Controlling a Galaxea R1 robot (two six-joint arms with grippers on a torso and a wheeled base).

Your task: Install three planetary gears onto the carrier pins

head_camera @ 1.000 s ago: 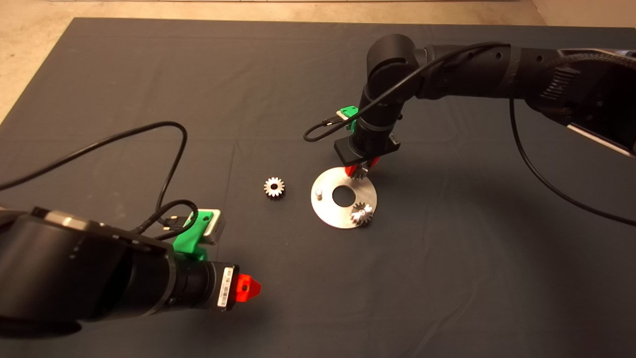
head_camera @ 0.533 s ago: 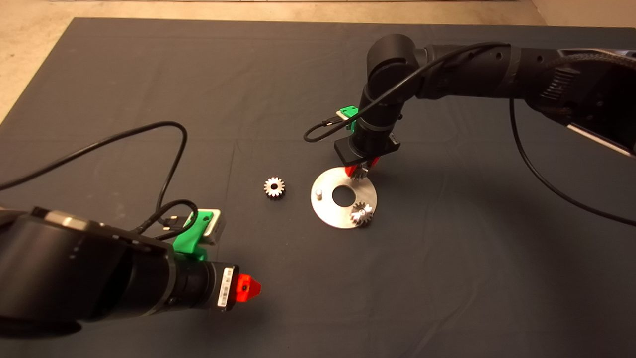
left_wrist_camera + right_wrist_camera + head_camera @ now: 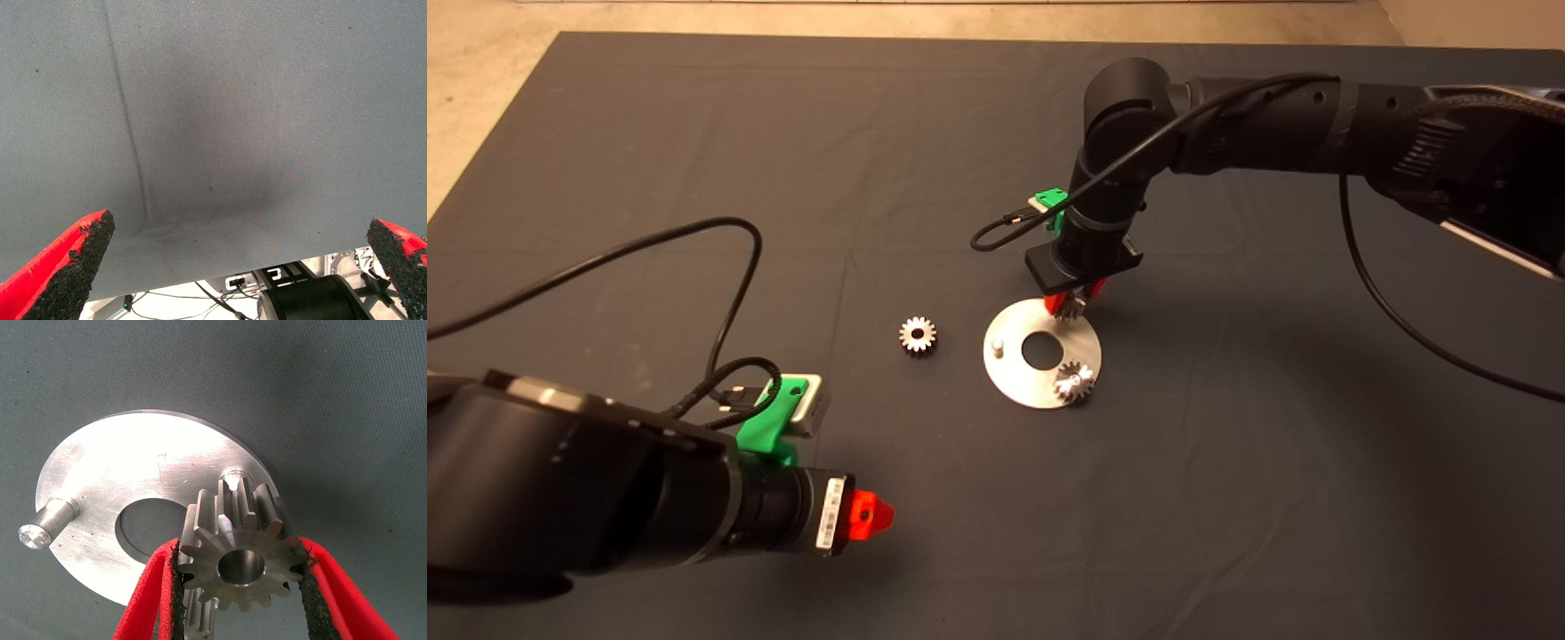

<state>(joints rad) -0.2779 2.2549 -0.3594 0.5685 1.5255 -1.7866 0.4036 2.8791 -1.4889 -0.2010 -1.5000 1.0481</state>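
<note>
Mat [image 3: 694,160]: your dark work surface fills nearly the whole head view; its far edge and far-left corner meet pale floor, and you have broad bare cloth on the left, right and near sides.
Right arm [image 3: 1280,124]: it reaches in from the right edge, bending down over the far side of the disc.
Left arm [image 3: 587,489]: parked at the near-left corner, well apart from the parts.
Left gripper [image 3: 247,267]: spread wide and empty, with only mat between its pads; the mat's edge shows just beyond them.
Right gripper [image 3: 240,587]: closed on a gear, one pad on each flank of the teeth.
Disc [image 3: 1014,373]: lies flat on the mat right of centre, clear cloth all round its rim.
Held gear [image 3: 241,560]: over the disc's far edge, just beside the far pin [image 3: 232,480], whose foot shows past the teeth; you cannot tell if they touch.
Seated gear [image 3: 1075,381]: on the near-right pin.
Loose gear [image 3: 918,335]: flat on the mat left of the disc, near it but apart.
Bare pin [image 3: 999,345]: upright on the disc's left side.
</note>
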